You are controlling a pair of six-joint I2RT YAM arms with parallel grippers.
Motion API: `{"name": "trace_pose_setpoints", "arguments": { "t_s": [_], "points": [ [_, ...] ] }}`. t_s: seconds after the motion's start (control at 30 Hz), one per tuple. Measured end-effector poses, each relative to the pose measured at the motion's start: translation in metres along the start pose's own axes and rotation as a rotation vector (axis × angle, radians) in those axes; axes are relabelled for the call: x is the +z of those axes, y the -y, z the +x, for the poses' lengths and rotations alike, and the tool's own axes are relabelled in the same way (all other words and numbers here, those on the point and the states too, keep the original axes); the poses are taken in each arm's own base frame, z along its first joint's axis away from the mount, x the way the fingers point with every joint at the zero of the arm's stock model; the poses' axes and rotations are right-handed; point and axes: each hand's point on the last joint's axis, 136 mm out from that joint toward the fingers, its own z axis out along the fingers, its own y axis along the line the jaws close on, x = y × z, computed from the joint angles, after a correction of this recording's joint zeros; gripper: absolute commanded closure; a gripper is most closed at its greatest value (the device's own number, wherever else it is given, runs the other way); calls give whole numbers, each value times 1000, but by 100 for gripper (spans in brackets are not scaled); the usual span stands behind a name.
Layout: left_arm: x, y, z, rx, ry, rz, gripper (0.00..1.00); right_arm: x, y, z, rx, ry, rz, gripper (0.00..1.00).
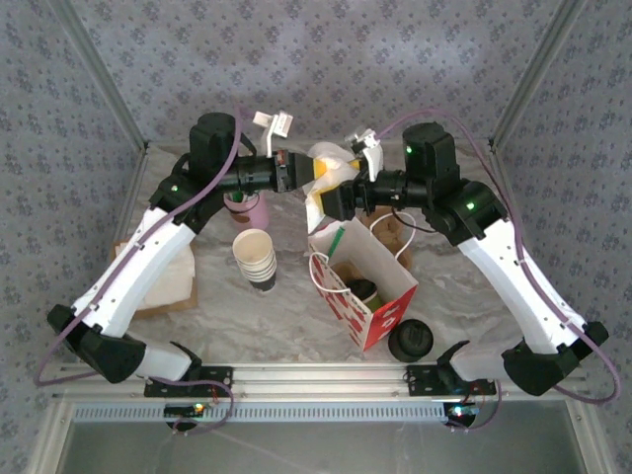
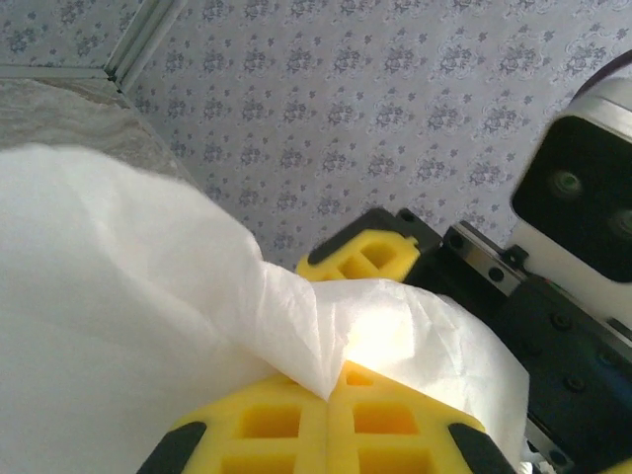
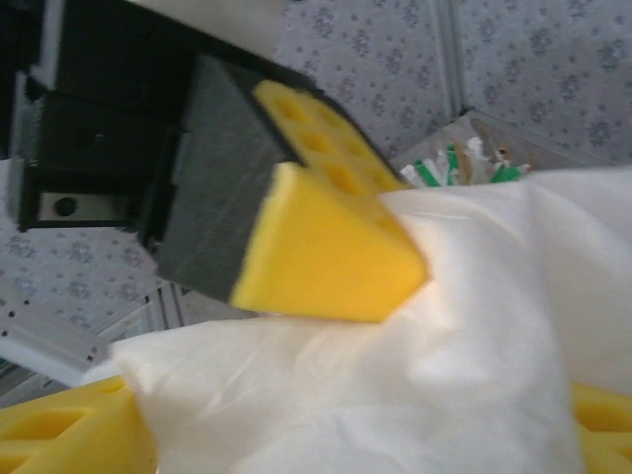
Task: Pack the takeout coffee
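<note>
Above the red paper bag (image 1: pixel 385 316), our left jaws pinched a white paper napkin (image 2: pixel 99 296), right jaws wide; it needed lowering in.

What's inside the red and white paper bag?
Inside the paper bag sits the takeout coffee, its black lid showing, and a thin green stick leans at the far end. The bag's walls hide the cup's sides and the bottom.

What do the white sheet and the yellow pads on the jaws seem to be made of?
The napkin looks like thin, matte tissue paper: it falls in soft creases and light glows through it. The pads are probably matte foam or a soft moulded plastic, with square hollows in the side; the look alone does not settle which.
</note>
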Motion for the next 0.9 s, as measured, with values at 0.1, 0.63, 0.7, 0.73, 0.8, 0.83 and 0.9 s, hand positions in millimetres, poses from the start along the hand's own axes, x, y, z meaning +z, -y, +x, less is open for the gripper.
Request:
{"name": "trace_pose_setpoints", "arguments": {
  "t_s": [0.1,0.63,0.7,0.73,0.8,0.83,0.9],
  "points": [
    [0,-4,1,-3,1,-18,100,-7,7,-3,11,18,18,12],
    [-11,-14,19,88,-106,-127,100,-57,-18,-37,-67,182,-44,8],
    [-10,-13,22,100,-127,-115,100,-44,-12,-37,-59,155,-64,8],
    [-9,-12,25,105,-139,-110,100,-38,-8,-35,-53,139,-72,8],
    [-6,-7,31,122,-166,-86,100,-24,-1,-29,-41,103,-89,8],
    [-5,-4,33,128,-175,-75,100,-19,1,-25,-35,83,-96,8],
    [-3,1,38,135,-193,-51,100,-8,1,-16,-30,42,-119,10]
  ]
}}
